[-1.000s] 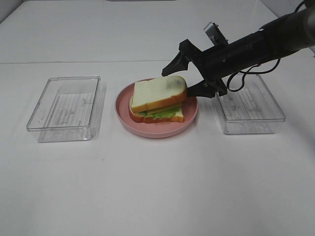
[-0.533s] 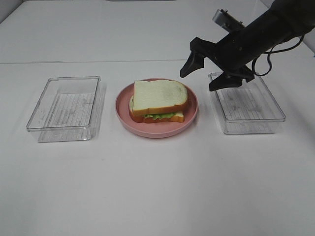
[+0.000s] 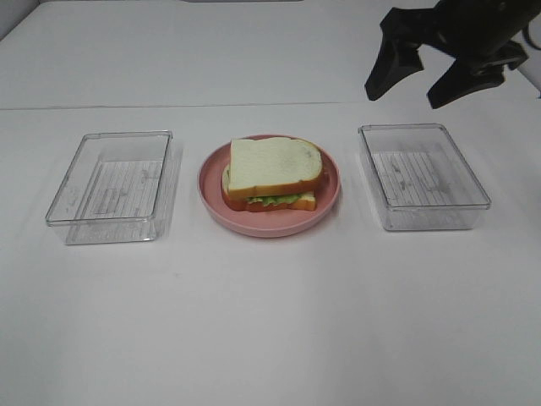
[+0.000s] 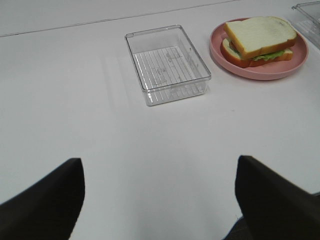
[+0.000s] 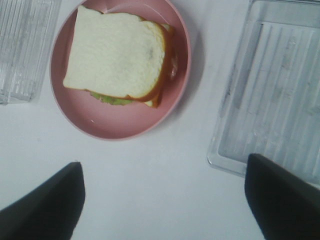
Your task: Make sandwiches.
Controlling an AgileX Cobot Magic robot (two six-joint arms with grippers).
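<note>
The sandwich (image 3: 272, 177) sits assembled on the pink plate (image 3: 325, 203), between two clear trays. The right gripper (image 3: 444, 63) hangs spread wide and empty above the right tray (image 3: 423, 175); the left gripper (image 4: 159, 200) is likewise wide. Retract clear of the stack without brushing the top slice.

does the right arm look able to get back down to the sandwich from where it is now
Probably yes. The right gripper is open, holds nothing, and hangs up behind the right-hand tray. The sandwich sits uncovered on the pink plate, with nothing standing over it or between the two.
</note>
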